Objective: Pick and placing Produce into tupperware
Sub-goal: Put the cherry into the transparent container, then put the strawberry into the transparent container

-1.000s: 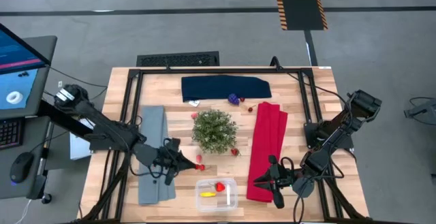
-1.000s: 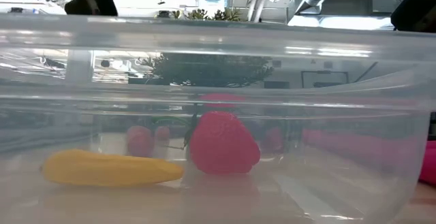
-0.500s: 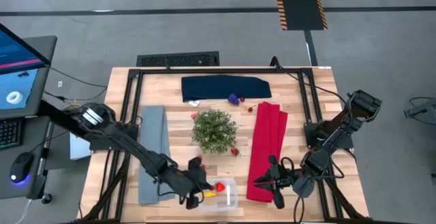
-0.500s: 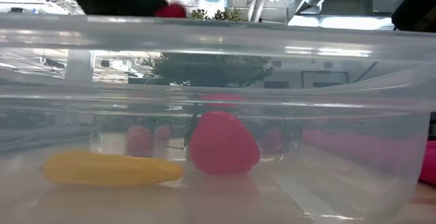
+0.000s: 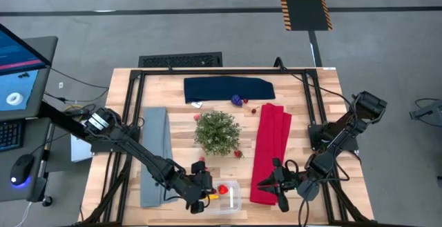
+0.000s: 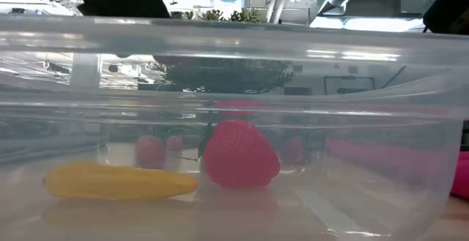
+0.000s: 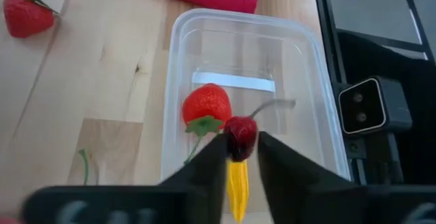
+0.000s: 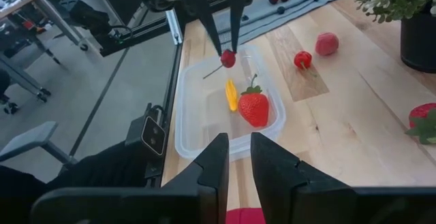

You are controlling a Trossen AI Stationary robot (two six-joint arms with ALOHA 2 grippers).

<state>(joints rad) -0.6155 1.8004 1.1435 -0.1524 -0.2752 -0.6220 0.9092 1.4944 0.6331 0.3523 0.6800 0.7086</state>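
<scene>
1. Since the earlier frame the left arm has swung from beside the plant down to the near edge of the surface (image 5: pixel 311 116), and its left gripper (image 7: pixel 241 157) now hangs over the tupperware (image 5: pixel 233 198).
2. Its jaws are narrow, with a small dark-red cherry (image 7: pixel 240 134) pinched at the very tips, stem sticking out sideways, above the container's open top.
3. Already inside lie a strawberry (image 7: pixel 206 105) and a yellow piece (image 6: pixel 117 182), side by side on the floor of the box.
4. Other produce waits on the surface: a second strawberry (image 7: pixel 26 13) near the red cloth (image 5: pixel 271 144), and a purple grape cluster (image 5: pixel 237 101) by the dark blue cloth (image 5: pixel 228 89).
5. The right gripper (image 8: pixel 231 157) idles near the red cloth's near end, jaws close together and empty.
6. Risk: the cherry is round and held only by the tips, so it may slip early, bounce off the strawberry or the rim, and roll onto the surface.
7. Lowering too far could nudge the light container.
</scene>
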